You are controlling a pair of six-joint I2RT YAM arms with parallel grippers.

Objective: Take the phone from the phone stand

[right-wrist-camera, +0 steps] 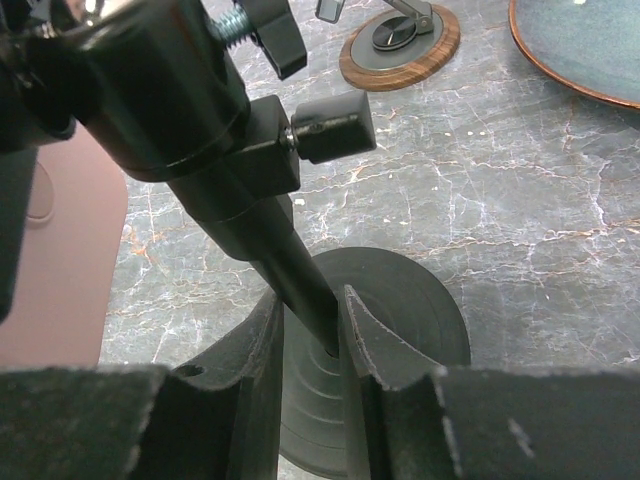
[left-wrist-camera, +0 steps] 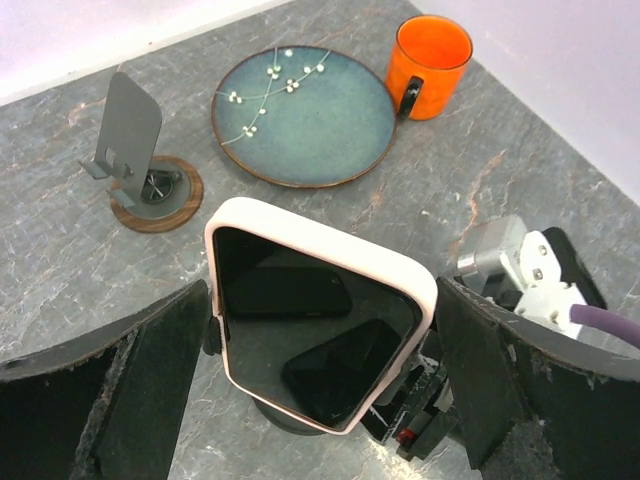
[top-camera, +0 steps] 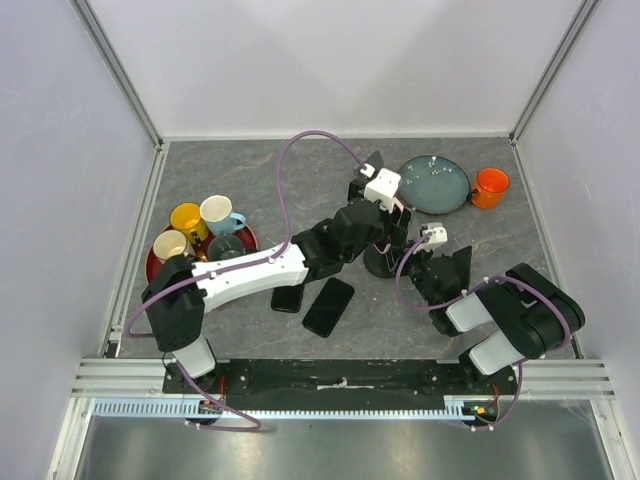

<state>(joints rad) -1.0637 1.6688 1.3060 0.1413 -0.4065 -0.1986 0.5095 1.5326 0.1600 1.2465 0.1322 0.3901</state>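
Your left jaws stand spread wide on either side of the phone (left-wrist-camera: 320, 320), close to its pale case but, I judge, not squeezing it. The phone sits tilted in the phone stand (right-wrist-camera: 250, 205) mid-worktop (left-wrist-camera: 60, 250). Your right jaws pinch the stand's stem just above its round base (a sound anchor). Centre the case between the left jaws, close on its long edges, then lift along the cradle's slope rather than tugging sideways.

The red tray (top-camera: 150, 264) carries four mugs (top-camera: 217, 212), contents not visible. The blue plate (left-wrist-camera: 305, 115) is bare, and the orange mug (left-wrist-camera: 430, 55) beside it looks empty.
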